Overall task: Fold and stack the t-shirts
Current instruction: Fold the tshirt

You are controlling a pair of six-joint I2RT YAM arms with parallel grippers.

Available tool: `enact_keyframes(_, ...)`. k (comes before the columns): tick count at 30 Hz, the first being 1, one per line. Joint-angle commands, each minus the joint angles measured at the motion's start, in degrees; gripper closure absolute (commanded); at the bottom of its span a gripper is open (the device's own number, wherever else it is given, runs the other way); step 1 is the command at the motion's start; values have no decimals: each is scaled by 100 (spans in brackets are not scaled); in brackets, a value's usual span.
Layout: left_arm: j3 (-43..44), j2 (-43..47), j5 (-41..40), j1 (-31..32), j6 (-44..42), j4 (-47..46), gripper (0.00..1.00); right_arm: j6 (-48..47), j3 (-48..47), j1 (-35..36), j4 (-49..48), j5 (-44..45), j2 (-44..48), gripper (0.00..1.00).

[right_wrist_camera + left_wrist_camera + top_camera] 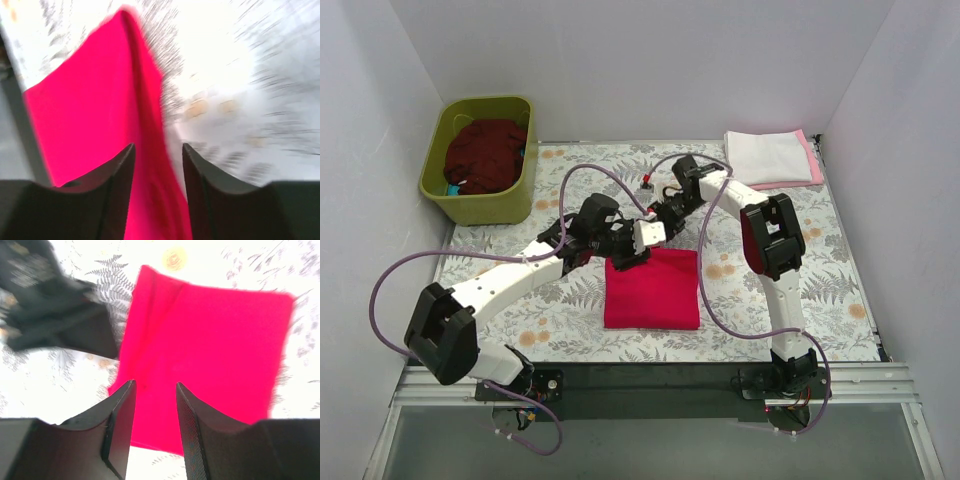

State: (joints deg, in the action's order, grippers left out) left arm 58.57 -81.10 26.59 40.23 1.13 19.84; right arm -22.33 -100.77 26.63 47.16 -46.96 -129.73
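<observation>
Bright crimson-red cloth t-shirt (652,290) lies folded into a flat rectangle on the floral-clothed bench (800,290), centre, near side. My left gripper (155,410) is over its far-left corner, fingers apart, nothing between. My right gripper (157,170) is just beside it at the far edge, fingers apart; that view is blurred. White folded t-shirt (767,157) sits on the pale pink one (813,160) in the far right corner. Dark maroon t-shirt (485,152) is bunched in the olive-green plastic tub (520,195).

the red t-shirt (90,125) is blurred and cropped below.
</observation>
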Motion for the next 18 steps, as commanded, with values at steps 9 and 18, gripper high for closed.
enact_keyframes(9,76,-10,923,-752,3857,284,62,-519,-1702,-561,654,1052,630,42)
enact_keyframes(18,-548,-775,2131,-1263,6362,-1313,47,789,1951,-800,234,-1742,2058,43)
